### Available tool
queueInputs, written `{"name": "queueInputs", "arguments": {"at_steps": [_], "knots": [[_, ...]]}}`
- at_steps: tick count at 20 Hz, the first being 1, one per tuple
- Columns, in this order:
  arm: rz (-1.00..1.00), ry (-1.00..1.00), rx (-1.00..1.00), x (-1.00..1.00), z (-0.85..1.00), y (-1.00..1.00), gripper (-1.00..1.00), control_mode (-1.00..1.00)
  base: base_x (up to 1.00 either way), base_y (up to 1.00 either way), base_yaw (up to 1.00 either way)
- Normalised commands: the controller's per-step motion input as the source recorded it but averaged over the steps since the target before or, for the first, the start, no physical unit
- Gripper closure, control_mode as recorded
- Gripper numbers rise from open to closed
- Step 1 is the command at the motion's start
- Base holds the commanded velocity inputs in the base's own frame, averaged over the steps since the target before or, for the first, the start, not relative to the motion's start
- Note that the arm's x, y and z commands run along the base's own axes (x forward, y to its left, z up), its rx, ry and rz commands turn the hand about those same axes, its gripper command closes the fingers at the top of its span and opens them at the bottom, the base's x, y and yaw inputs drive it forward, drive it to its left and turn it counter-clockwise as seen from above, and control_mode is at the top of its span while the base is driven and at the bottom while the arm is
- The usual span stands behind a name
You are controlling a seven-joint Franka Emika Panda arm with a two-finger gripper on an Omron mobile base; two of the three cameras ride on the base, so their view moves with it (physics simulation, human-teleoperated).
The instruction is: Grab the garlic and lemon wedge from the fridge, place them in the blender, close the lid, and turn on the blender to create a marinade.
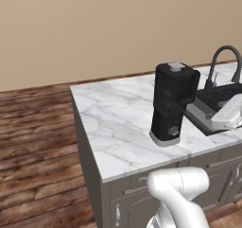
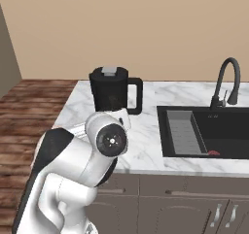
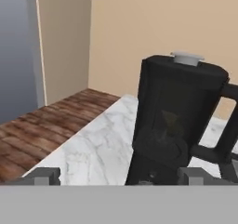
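On desk: blender [image 1: 171, 104] upright, lid [image 1: 176, 66] seated (contents unclear) | fingers [image 3: 119, 175] wide, empty, beside base | remaining, judged: switch blender on.

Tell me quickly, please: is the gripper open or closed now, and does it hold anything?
Gripper: open, jaws spread wide, holding nothing; it faces the blender, whose lid is on.

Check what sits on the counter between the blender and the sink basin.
Nothing: in the right base view only bare marble counter separates the blender from the sink; the blender's handle points that way.
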Motion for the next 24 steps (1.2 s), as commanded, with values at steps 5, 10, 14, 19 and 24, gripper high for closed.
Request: {"name": "queueInputs", "arguments": {"at_steps": [5, 10, 14, 19, 24], "knots": [[0.18, -0.07, 0.0, 0.0, -0.28, 0.0, -1.0, -1.0, 0.0, 0.0, 0.0], [0.2, 0.0, 0.0, 0.0, -0.17, 0.0, -1.0, -1.0, 0.0, 0.0, 0.0], [0.17, 0.0, 0.0, 0.0, -0.15, 0.0, -1.0, -1.0, 0.0, 0.0, 0.0], [0.12, 0.0, 0.0, 0.0, -0.17, 0.0, -1.0, -1.0, 0.0, 0.0, 0.0], [0.09, 0.0, 0.0, 0.0, -0.21, 0.12, 1.0, -1.0, 0.0, 0.0, 0.0]]}}
